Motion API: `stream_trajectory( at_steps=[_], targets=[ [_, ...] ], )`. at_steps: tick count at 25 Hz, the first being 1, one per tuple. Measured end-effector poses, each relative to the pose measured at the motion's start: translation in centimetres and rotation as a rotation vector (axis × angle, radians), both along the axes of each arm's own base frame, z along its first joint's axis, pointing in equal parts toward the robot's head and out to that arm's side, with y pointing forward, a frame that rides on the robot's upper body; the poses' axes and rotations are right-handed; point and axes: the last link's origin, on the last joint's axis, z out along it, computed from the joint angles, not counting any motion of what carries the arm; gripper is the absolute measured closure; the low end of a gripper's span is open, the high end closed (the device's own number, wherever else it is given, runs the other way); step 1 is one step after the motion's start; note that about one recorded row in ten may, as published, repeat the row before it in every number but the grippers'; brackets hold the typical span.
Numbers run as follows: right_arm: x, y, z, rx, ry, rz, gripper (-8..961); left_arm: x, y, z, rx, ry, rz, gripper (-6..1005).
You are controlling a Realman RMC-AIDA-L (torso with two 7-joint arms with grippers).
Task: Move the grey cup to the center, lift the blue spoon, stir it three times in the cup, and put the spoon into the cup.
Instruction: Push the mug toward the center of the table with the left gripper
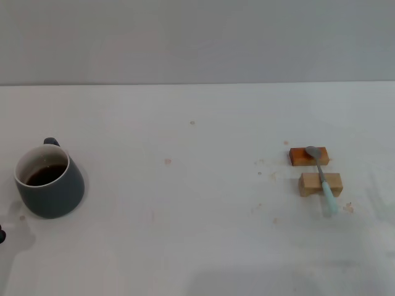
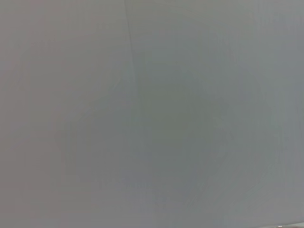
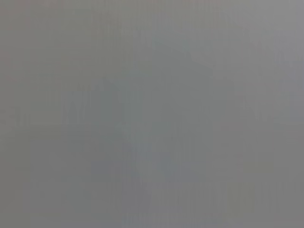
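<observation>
The grey cup (image 1: 49, 181) stands upright at the far left of the white table (image 1: 185, 203), dark liquid inside, its handle turned toward the back wall. It lies well apart from the table's middle, so the first move likely falls to the left arm, the nearer one. The blue spoon (image 1: 322, 177) rests far to the right across two wooden blocks (image 1: 315, 169), long axis running front to back, handle toward the robot. Neither gripper shows; their fingers cannot be judged.
</observation>
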Motion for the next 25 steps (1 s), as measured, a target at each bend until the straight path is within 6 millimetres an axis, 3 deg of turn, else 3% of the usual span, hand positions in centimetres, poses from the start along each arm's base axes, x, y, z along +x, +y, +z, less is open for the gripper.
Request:
stream_trajectory(
  at_steps=[12,18,23,25],
  targets=[
    [0.0,0.0,0.0,-0.004,-0.003,0.001,195,-0.4,0.7,0.0,-0.015,0.018,0.024,1001],
    [0.0,-0.1,-0.1,-0.006,-0.004,0.003,195,-2.5,2.8,0.7,-0.039,0.070,0.135,1001],
    [0.0,-0.1,-0.1,-0.006,-0.005,0.005,195,-3.0,4.0,0.8,-0.057,0.136,0.168,1001],
    [0.0,-0.1,-0.1,-0.006,-0.005,0.005,195,-2.6,5.4,0.6,-0.081,0.239,0.163,1001]
  ],
)
